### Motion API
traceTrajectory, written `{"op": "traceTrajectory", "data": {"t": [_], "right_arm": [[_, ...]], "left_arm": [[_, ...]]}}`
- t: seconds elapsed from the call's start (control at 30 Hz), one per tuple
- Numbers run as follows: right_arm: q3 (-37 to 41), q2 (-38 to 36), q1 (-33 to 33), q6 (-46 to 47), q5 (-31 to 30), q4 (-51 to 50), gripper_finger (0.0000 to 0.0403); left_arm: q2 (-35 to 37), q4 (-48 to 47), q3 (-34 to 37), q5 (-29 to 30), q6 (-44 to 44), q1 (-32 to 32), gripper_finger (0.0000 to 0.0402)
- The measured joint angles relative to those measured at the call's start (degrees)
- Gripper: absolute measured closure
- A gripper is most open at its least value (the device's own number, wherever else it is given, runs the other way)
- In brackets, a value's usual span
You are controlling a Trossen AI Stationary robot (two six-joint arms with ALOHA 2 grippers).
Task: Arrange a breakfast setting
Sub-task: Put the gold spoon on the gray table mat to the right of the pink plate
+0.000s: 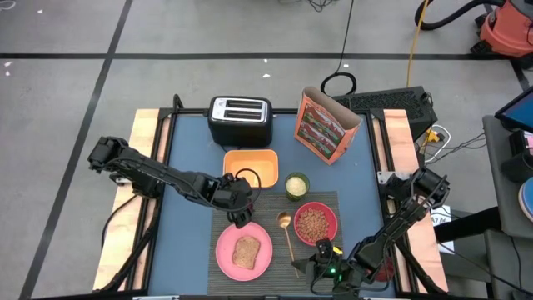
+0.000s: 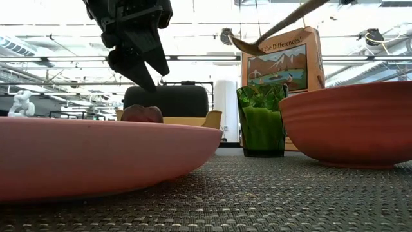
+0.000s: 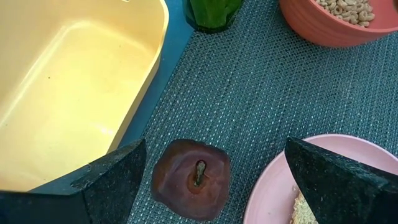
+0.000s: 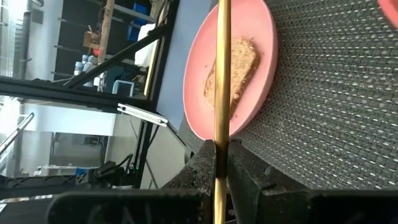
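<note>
**Breakfast on the mat, spoon in the air**

The dark grey ribbed placemat (image 1: pixel 275 242) lies at the front edge of the tabletop, in the middle. The round pink plate (image 1: pixel 225 257) sits on the mat's front left part, with the brown toast slice (image 1: pixel 246 252) on it. The pink bowl (image 1: pixel 316 223) sits on the mat's right side and has cereal in it.

The left gripper (image 1: pixel 239 218) hangs over the mat's back left corner. Its two fingers are spread wide and hold nothing. The small dark-red fruit (image 3: pixel 191 179) sits on the mat right below them, just beside the plate.

The right gripper (image 1: pixel 321 260) is near the mat's front right corner. Its fingers pinch the handle of the gold spoon (image 1: pixel 286 229), and the spoon is lifted off the mat.

The orange-red cereal box (image 1: pixel 323 127) stands near the back edge.
</note>
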State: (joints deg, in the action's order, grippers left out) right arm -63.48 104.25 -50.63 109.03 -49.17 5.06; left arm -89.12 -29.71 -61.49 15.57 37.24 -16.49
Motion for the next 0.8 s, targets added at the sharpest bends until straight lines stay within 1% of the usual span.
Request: {"op": "traceTrajectory", "data": {"t": [0.1,0.5,0.6,0.7,0.8], "right_arm": [[0.00,-0.04,0.16,-0.02,1.24,-0.57,0.0385],[0.00,0.09,0.81,0.71,1.42,-3.35,0.0385],[0.00,1.24,0.81,2.33,1.75,-3.01,0.0385],[0.00,3.11,0.94,4.86,4.32,-2.13,0.0385],[0.11,4.42,1.01,5.82,4.38,-0.82,0.0385]], "left_arm": [[0.00,0.01,0.00,0.00,0.00,0.00,0.0014],[0.00,0.02,0.00,0.00,0.03,0.00,0.0014],[0.00,0.00,0.00,0.02,0.03,0.00,0.0014],[0.00,0.03,0.00,0.02,0.03,0.00,0.0014],[0.00,0.04,0.02,0.02,0.03,0.00,0.0014]]}}
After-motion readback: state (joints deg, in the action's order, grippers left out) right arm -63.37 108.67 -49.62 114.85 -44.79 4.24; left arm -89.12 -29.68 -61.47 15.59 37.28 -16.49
